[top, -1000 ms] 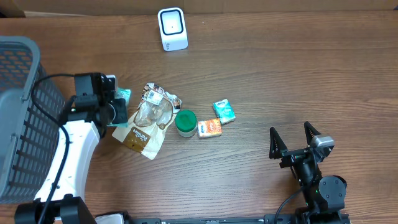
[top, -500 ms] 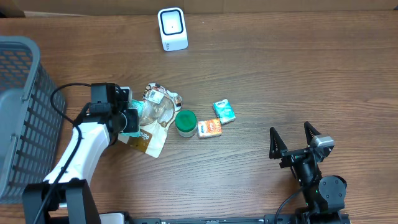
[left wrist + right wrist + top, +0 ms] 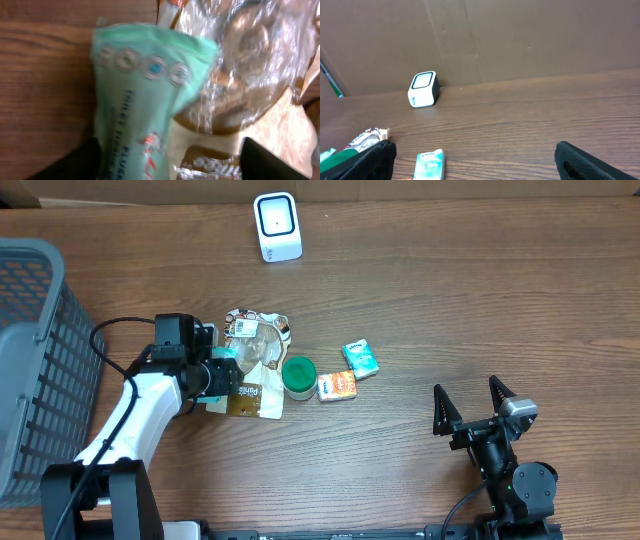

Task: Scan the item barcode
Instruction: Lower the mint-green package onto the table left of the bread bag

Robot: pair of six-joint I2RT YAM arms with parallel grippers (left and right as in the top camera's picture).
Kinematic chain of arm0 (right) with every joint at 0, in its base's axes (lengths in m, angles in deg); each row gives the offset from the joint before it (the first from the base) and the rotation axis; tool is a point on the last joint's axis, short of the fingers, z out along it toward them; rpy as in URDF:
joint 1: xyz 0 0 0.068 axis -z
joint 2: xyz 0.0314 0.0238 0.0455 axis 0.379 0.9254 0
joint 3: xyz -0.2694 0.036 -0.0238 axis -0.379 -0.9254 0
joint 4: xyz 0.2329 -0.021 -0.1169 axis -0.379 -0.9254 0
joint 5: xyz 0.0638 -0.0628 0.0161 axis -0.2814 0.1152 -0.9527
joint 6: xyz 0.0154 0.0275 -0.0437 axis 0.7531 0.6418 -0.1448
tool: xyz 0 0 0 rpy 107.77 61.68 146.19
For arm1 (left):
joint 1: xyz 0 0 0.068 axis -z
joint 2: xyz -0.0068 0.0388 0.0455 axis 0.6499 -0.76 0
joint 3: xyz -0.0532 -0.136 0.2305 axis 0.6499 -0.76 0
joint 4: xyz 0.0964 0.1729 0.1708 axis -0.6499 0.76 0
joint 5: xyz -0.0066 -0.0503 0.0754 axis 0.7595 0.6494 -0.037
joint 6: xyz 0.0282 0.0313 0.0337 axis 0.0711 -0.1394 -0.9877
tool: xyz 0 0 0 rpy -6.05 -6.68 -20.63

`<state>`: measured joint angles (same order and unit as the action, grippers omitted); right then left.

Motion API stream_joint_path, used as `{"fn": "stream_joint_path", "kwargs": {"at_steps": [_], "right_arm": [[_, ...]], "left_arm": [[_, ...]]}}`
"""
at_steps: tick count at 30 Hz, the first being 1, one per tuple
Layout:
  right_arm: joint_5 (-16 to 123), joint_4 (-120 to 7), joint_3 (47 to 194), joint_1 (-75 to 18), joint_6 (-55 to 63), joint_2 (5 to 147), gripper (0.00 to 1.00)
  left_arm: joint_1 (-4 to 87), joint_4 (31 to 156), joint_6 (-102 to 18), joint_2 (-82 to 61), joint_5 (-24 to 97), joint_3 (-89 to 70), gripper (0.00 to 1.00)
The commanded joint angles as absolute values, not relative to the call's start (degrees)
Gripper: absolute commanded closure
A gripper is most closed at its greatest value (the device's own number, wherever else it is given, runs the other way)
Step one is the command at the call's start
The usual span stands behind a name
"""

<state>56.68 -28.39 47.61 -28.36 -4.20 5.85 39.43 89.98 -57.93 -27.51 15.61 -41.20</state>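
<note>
Mint-green soft pkt, row of round icons near one end, blurry print lengthwise, lies well apart from scanner, front-left of it. Scanner: white rounded box, dark-framed window.

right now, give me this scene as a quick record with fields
scanner: white scanner stands at the table's far edge
left tool: left tool open, over the item pile
between its fingers: mint packet, lying on the snack bag
other items: green tub, orange packet, teal packet
basket: grey basket at the left edge
right tool: right tool open, empty, apart from all items
</note>
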Motion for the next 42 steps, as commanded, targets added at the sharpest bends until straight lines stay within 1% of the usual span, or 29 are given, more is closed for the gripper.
{"fn": "stream_joint_path", "kwargs": {"at_steps": [1,2,13,17,20,25,29,34,42], "right_arm": [[57.2,-28.1,47.0,-28.6,-4.3,5.3,0.00],[57.2,-28.1,47.0,-28.6,-4.3,5.3,0.00],[57.2,-28.1,47.0,-28.6,-4.3,5.3,0.00],[57.2,-28.1,47.0,-28.6,-4.3,5.3,0.00],[57.2,-28.1,47.0,-28.6,-4.3,5.3,0.00],[57.2,-28.1,47.0,-28.6,-4.3,5.3,0.00],[57.2,-28.1,47.0,-28.6,-4.3,5.3,0.00],[57.2,-28.1,47.0,-28.6,-4.3,5.3,0.00],[57.2,-28.1,47.0,-28.6,-4.3,5.3,0.00]], "left_arm": [[39.8,93.3,-57.4,-27.1,16.2,-35.8,0.07],[39.8,95.3,-57.5,-27.1,16.2,-33.8,0.00],[39.7,118.0,-65.3,-27.1,15.3,-10.8,0.00],[39.2,123.3,-65.6,-27.1,11.0,-4.7,0.00],[37.5,125.7,-66.0,-27.1,10.6,-2.1,0.00],[32.8,128.1,-66.9,-27.1,10.7,-0.2,0.00],[28.3,128.0,-66.9,-27.1,10.7,-0.2,0.00],[23.2,126.9,-70.0,-27.1,10.6,-0.2,0.01],[20.3,124.9,-77.8,-27.2,9.5,-0.2,0.00]]}}
